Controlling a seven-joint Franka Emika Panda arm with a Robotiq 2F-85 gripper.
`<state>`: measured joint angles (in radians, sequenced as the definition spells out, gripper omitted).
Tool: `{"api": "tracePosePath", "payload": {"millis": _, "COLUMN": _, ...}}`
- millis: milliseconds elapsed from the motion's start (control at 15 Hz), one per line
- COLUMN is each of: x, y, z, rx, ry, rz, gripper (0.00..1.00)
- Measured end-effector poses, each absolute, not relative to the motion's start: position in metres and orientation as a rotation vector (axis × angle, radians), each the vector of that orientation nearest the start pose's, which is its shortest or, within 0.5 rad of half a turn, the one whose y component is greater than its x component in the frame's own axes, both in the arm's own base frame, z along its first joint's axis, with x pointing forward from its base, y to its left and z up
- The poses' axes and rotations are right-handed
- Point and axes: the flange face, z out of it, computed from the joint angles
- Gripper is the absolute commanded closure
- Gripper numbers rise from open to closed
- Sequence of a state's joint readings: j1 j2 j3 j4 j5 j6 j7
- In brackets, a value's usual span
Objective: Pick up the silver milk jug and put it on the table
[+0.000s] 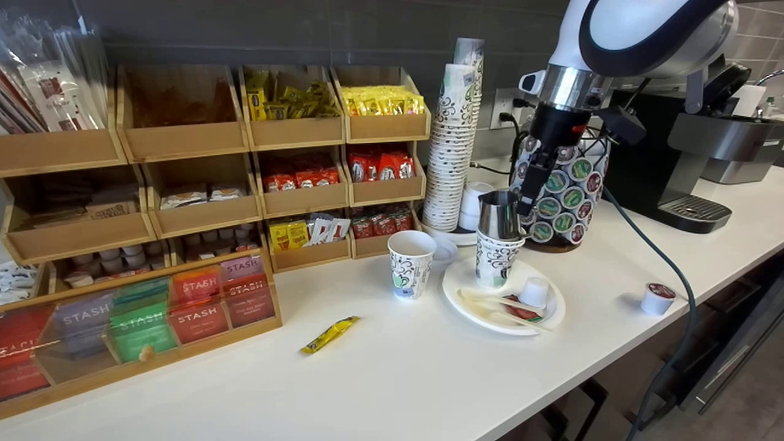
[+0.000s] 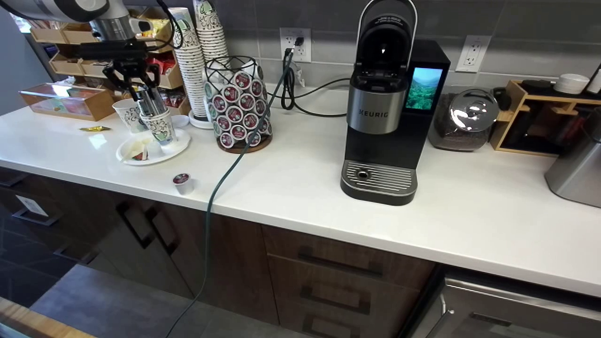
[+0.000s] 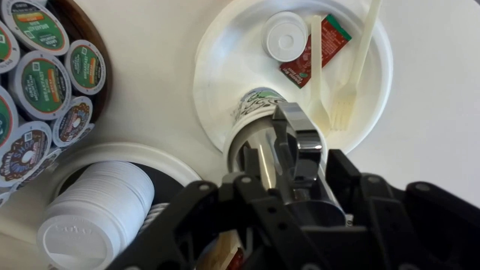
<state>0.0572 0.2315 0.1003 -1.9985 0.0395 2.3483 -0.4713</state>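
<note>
The silver milk jug (image 1: 499, 213) stands upright in the mouth of a patterned paper cup (image 1: 497, 266) on a round white plate (image 1: 454, 300). It also shows in an exterior view (image 2: 153, 104) and in the wrist view (image 3: 267, 150), where its handle faces the camera. My gripper (image 3: 292, 162) has one finger at each side of the jug and is about half open, still closing. In an exterior view the gripper (image 1: 527, 207) comes down from the upper right. The jug's bottom is hidden in the cup. The table (image 1: 398, 380) is the long white countertop.
The plate also holds a small white cup (image 1: 534, 292), plastic cutlery and a red packet. A paper cup (image 1: 411, 263), tall cup stacks (image 1: 453, 153) and a pod carousel (image 1: 563, 190) stand close by. A single pod (image 1: 659, 298) and a hanging cable (image 1: 667, 257) are near the front edge.
</note>
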Motion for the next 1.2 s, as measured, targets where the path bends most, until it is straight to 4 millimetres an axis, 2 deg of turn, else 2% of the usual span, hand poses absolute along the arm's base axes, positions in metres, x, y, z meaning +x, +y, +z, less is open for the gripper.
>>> {"api": "tracePosePath", "payload": {"millis": 133, "x": 0.602, "y": 0.094, "z": 0.356, "rx": -2.964, "ry": -0.916, "rz": -0.198, "gripper": 0.96}}
{"api": "tracePosePath", "payload": {"millis": 200, "x": 0.603, "y": 0.094, "z": 0.356, "rx": -2.964, "ry": -0.917, "rz": -0.2, "gripper": 1.0}}
{"api": "tracePosePath", "payload": {"millis": 333, "x": 0.604, "y": 0.095, "z": 0.357, "rx": -2.963, "ry": -0.921, "rz": -0.203, "gripper": 0.96}}
{"api": "tracePosePath", "payload": {"millis": 667, "x": 0.604, "y": 0.097, "z": 0.363, "rx": -2.965, "ry": -0.933, "rz": -0.218, "gripper": 0.96}}
{"api": "tracePosePath", "payload": {"millis": 1200, "x": 0.581, "y": 0.106, "z": 0.415, "rx": -2.93, "ry": -0.942, "rz": -0.337, "gripper": 0.96}}
